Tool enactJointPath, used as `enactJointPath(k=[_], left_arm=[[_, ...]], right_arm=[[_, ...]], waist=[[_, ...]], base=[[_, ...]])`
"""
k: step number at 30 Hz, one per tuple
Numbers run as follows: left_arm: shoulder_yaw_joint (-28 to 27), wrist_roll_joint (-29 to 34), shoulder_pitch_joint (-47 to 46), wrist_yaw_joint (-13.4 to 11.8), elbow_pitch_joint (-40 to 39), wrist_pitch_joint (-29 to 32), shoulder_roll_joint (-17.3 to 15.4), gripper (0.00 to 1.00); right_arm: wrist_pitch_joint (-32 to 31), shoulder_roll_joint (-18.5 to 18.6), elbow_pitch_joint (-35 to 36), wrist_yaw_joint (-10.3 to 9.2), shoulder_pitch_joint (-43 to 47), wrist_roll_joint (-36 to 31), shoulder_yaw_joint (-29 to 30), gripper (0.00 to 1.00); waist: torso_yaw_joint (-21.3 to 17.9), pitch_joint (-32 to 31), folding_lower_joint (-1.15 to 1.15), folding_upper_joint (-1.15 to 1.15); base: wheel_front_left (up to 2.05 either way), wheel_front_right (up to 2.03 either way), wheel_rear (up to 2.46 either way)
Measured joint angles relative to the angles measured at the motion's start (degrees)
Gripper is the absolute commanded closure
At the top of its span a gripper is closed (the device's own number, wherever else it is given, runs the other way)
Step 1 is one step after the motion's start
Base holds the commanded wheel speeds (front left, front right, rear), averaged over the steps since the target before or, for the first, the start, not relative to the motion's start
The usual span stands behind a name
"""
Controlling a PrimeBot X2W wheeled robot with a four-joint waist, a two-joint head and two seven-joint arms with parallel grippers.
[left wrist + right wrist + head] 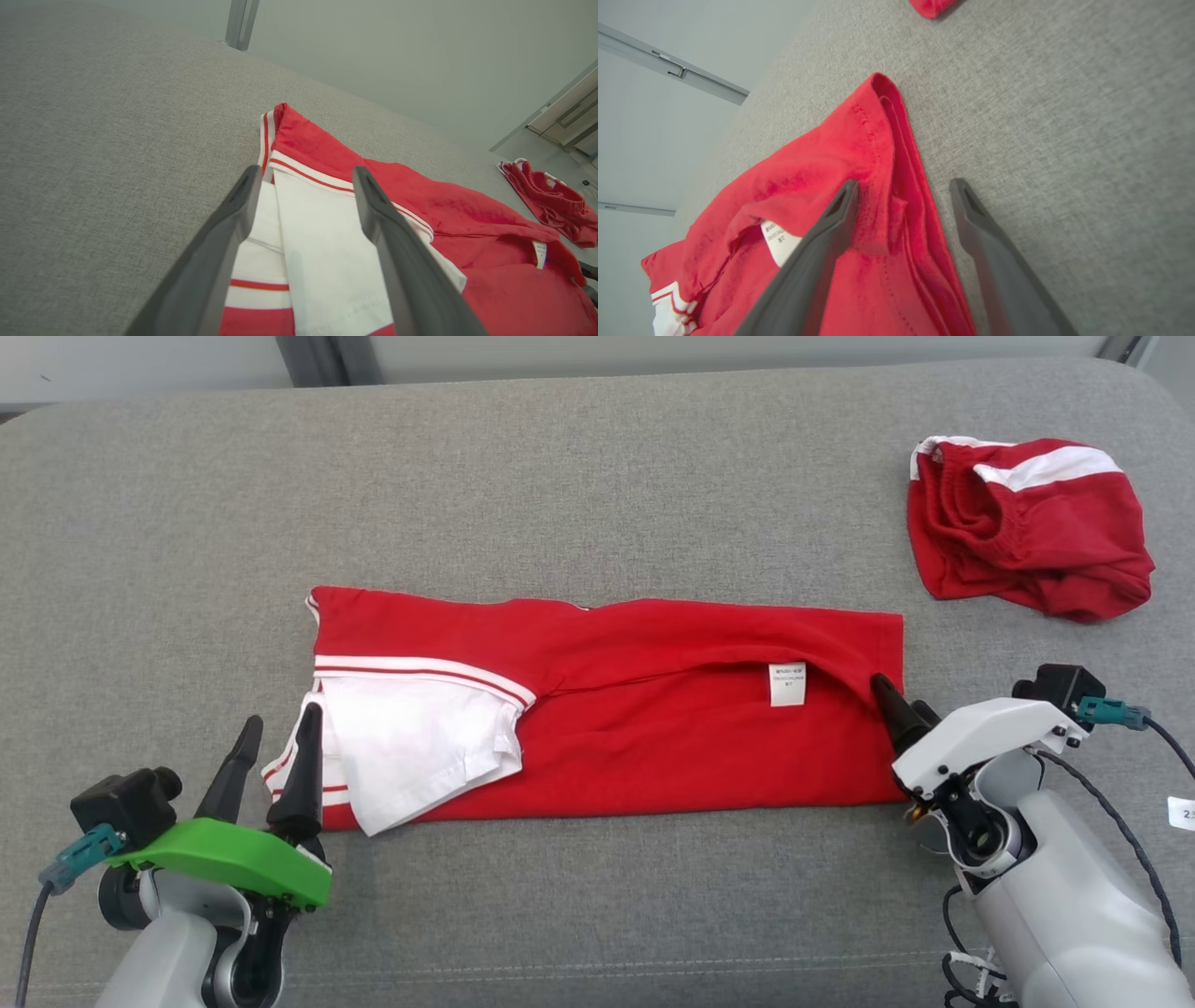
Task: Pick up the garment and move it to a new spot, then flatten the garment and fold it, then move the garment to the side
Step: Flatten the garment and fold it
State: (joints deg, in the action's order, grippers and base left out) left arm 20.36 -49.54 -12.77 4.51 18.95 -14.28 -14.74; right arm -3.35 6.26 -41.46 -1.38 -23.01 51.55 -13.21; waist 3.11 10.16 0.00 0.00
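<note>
The garment (653, 709) is a red shirt with white, red-striped trim, lying folded into a long band across the grey cushion. Its white part (411, 747) lies at the left end and a white label (787, 683) near the right end. My left gripper (280, 719) stands open at the left end, its fingers straddling the white cloth (317, 242) in the left wrist view. At the right edge my right gripper (887, 695) is open. In the right wrist view, one of its fingers (822, 242) is over the red fabric (840, 154) and the other is over bare cushion.
A second red garment (1027, 523) with a white stripe lies crumpled at the far right of the cushion (560, 476), also seen in the left wrist view (551, 200). Bare grey cushion surrounds the shirt. A wall and metal rails run behind the far edge.
</note>
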Motion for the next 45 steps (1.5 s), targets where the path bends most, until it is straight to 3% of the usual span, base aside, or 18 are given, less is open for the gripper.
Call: enactJointPath(k=[2, 3, 4, 11, 19, 41, 45], left_arm=[[-0.2, 0.1, 0.0, 0.0, 0.2, 0.0, 0.1, 0.0], [-0.3, 0.1, 0.0, 0.0, 0.3, 0.0, 0.2, 0.0], [-0.3, 0.3, 0.0, 0.0, 0.4, 0.0, 0.3, 0.0], [-0.9, 0.5, 0.0, 0.5, 1.1, -0.1, 0.9, 0.0], [-1.9, 1.1, 0.0, 0.8, 1.2, -0.1, 1.3, 0.0], [-2.4, 1.9, 1.0, 1.6, 2.3, -0.1, 2.0, 0.0], [-2.2, 1.9, 1.1, 1.8, 2.5, -0.1, 2.5, 0.0]], right_arm=[[-0.1, -0.1, 0.0, 0.31, 0.0, 0.1, 0.0, 0.64], [-0.3, -0.1, -0.1, 0.36, -0.1, 0.2, 0.0, 0.87], [-0.5, -0.2, -0.2, 0.54, -0.1, 0.3, -0.1, 1.0], [-1.8, -0.7, -1.2, 1.63, -0.2, 0.7, -0.6, 1.0], [1.6, -0.9, 0.6, 4.93, -1.2, 0.4, -0.7, 1.0], [8.4, 7.8, 3.7, 5.92, -1.8, -3.3, 1.3, 1.0], [8.4, 7.3, 5.3, 6.41, -1.8, -3.4, 0.5, 1.0]], waist=[[0.0, 0.0, 0.0, 0.0], [0.1, -0.1, 0.0, 0.0], [0.1, -0.1, 0.0, 0.0], [0.4, -0.2, 0.0, 0.0], [0.4, -0.8, 0.0, 0.0], [-1.1, -2.3, 0.0, 0.0], [-1.1, -2.6, 0.0, 0.0]], base=[[0.0, 0.0, 0.0], [0.0, 0.0, 0.0], [0.0, 0.0, 0.0], [0.0, 0.0, 0.0], [0.0, 0.0, 0.0], [0.0, 0.0, 0.0], [0.0, 0.0, 0.0]])
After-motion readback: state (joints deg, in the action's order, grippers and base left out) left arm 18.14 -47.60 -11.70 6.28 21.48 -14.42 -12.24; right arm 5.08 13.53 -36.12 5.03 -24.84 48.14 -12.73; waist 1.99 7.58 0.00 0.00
